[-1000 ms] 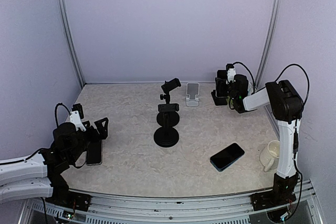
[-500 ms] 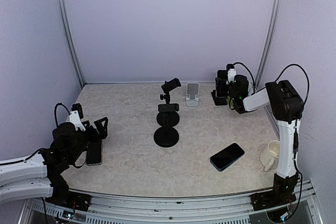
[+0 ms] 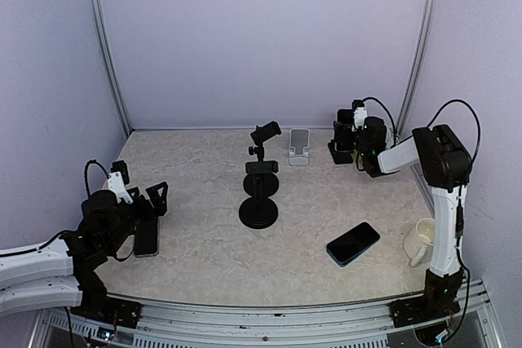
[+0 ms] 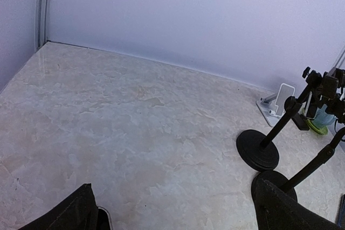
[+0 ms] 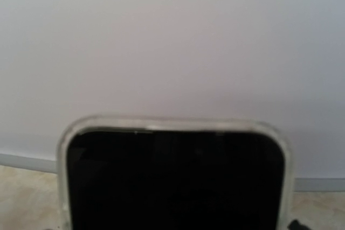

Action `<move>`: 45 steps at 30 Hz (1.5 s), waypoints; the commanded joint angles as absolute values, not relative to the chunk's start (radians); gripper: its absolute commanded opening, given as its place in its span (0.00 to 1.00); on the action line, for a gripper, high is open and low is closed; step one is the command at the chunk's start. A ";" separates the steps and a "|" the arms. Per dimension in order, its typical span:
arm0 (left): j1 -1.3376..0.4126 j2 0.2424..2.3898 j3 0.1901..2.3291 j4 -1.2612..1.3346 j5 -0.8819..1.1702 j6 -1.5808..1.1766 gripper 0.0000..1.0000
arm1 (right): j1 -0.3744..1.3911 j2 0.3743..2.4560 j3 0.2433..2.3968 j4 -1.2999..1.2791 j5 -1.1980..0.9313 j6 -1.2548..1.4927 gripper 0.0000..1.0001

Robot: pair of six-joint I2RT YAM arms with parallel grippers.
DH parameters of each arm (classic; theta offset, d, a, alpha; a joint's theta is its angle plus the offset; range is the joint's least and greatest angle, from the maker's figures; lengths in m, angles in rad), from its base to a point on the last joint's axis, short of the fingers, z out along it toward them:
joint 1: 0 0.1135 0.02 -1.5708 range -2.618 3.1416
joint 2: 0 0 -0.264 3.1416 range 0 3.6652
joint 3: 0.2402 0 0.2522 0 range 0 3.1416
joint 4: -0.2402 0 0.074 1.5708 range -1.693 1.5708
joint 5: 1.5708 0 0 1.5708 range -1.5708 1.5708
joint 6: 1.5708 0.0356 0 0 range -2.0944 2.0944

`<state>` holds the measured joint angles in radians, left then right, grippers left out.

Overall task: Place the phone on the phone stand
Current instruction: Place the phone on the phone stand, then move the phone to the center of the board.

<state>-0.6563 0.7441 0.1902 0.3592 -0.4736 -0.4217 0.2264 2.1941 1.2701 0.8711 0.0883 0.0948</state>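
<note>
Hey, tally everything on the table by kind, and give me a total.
Dark slab phones: 3
Black pole stands with round bases: 2
White folding stand: 1
Cream ceramic mug: 1
Other black stand: 1
Green-and-blue item: 1
Total: 9

Under the left gripper (image 4: 178, 216) the beige marbled tabletop (image 4: 135, 111) looks smooth with a faint sheen; its fingers (image 4: 280, 211) are matt black plastic. Ahead to its right, the black round-based pole stand (image 4: 259, 146) looks like matt metal, and the small white folding phone stand (image 4: 277, 100) like satin plastic. Right in front of the right gripper (image 3: 342, 146), the black-screened phone (image 5: 172, 181) is glossy, rimmed by a milky translucent case (image 5: 172, 122)
</note>
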 commanded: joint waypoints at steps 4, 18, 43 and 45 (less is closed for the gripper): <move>-0.648 0.729 0.179 0.379 -0.465 -0.425 0.99 | 0.218 2.172 1.262 0.886 0.077 0.098 0.97; -0.647 0.721 0.179 0.375 -0.465 -0.427 0.99 | 0.216 2.126 1.235 0.874 0.088 0.099 1.00; -0.648 0.747 0.178 0.381 -0.461 -0.434 0.99 | 0.217 1.854 1.134 0.647 0.139 0.178 1.00; -0.647 0.754 0.175 0.382 -0.460 -0.440 0.99 | 0.217 1.818 1.136 0.575 0.143 0.199 1.00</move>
<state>-0.6548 0.7429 0.1864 0.3592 -0.4717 -0.4229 0.2260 1.9038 1.1503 0.6968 0.1173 0.1539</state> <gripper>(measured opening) 0.988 0.998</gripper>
